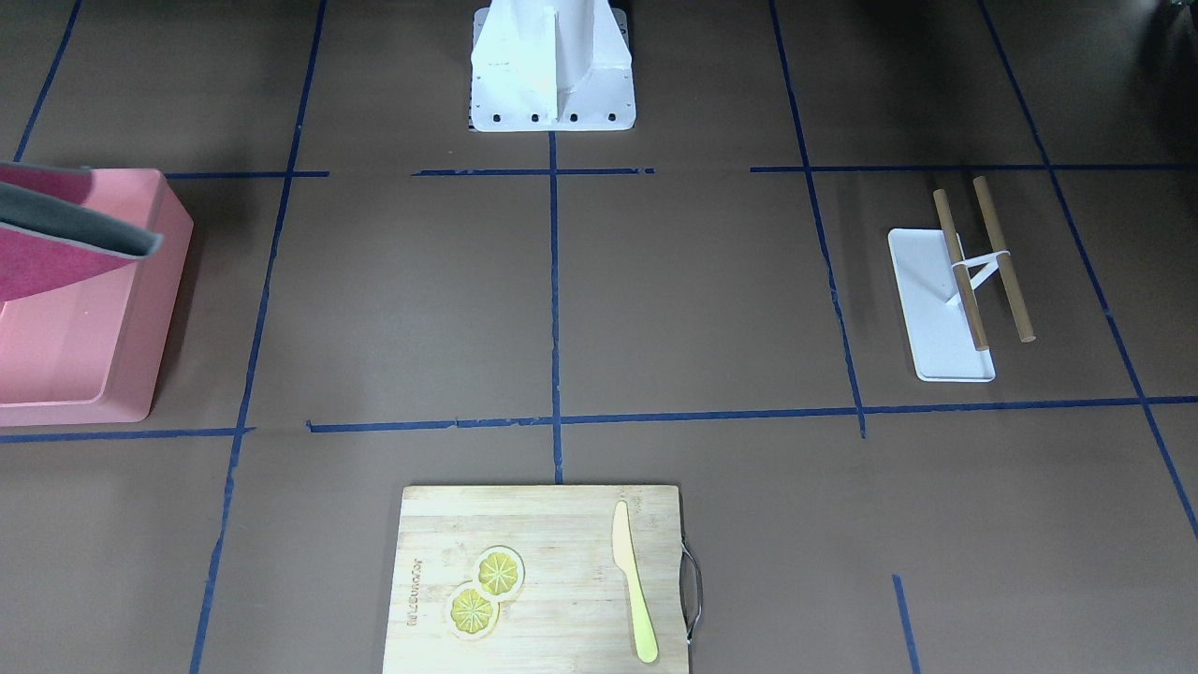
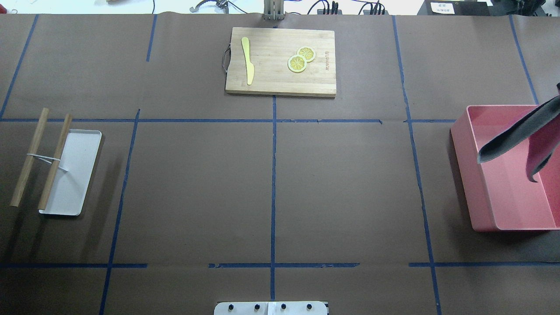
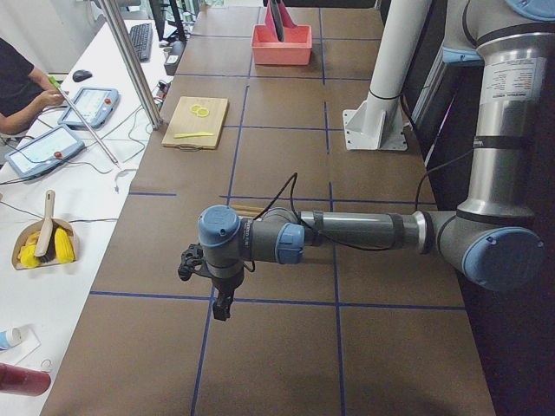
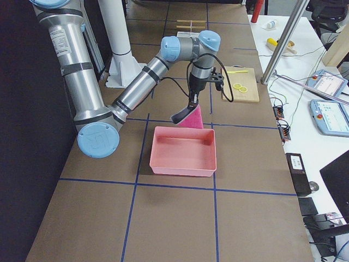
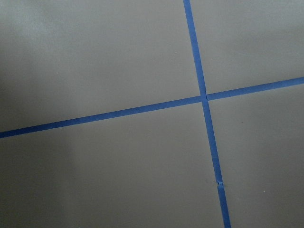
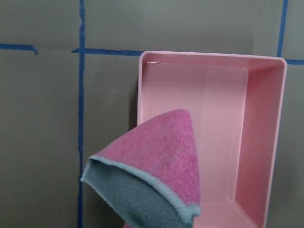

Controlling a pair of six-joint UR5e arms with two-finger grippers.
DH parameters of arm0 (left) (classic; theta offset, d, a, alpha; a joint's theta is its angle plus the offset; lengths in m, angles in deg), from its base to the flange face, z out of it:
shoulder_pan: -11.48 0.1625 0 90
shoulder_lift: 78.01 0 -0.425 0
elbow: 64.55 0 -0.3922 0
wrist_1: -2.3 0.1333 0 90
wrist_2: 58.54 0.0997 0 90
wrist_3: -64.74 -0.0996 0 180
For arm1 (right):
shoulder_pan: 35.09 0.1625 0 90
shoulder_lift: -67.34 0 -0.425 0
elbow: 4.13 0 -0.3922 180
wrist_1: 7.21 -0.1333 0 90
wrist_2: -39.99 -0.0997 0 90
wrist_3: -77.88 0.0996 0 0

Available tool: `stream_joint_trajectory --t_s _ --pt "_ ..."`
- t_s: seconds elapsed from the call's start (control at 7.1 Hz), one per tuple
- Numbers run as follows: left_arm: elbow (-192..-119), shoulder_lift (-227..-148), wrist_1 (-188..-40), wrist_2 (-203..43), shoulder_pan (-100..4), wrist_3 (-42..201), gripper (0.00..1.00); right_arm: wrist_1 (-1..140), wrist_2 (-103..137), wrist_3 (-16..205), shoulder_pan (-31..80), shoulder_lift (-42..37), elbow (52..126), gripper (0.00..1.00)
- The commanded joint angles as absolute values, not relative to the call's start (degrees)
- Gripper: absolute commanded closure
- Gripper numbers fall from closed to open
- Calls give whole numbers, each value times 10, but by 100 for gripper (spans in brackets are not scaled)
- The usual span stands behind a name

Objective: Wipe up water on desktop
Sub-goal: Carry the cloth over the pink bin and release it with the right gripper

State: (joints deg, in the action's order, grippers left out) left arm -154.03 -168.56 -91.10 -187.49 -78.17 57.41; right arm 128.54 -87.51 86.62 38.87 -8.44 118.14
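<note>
The desktop point(image 2: 197, 183) is a dark-brown surface with a grid of blue tape lines; I see no water on it. A pink and grey cloth point(image 2: 516, 135) hangs in the air over a pink bin point(image 2: 503, 210) at the table's right end. My right gripper point(image 4: 192, 103) hangs over the bin with the cloth point(image 4: 190, 115) dangling from it; the right wrist view shows the cloth point(image 6: 156, 161) above the bin point(image 6: 266, 142). My left gripper point(image 3: 222, 310) hovers over the desktop's left end; I cannot tell whether it is open or shut.
A bamboo cutting board point(image 2: 280, 61) with two lemon slices point(image 2: 301, 59) and a yellow knife point(image 2: 247, 59) lies at the far middle. A white tray point(image 2: 72, 173) with two wooden rods point(image 2: 30, 157) sits at the left. The robot base point(image 1: 552, 70) stands at the near edge.
</note>
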Motion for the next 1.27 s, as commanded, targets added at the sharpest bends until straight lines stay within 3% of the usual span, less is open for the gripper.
stream_joint_trajectory --t_s 0.0,0.14,0.28,0.42,0.85,1.13 --pt "-1538 -1682 -911 -1875 -782 572 0 1282 -875 787 415 -117 1156 99" --pt "-1538 -1681 -911 -1876 -782 566 0 1282 -875 786 417 -116 1156 89" --pt "-1538 -1681 -911 -1875 -782 566 0 1282 -879 786 424 -116 1149 48" --pt "-1538 -1682 -911 -1875 -782 566 0 1281 -879 793 425 -120 1151 0" --pt "-1532 -1685 -911 -1875 -782 566 0 1273 -919 792 460 -119 1137 0" --pt "-1513 -1686 -909 -1877 -782 566 0 1123 -983 760 511 -177 1094 0"
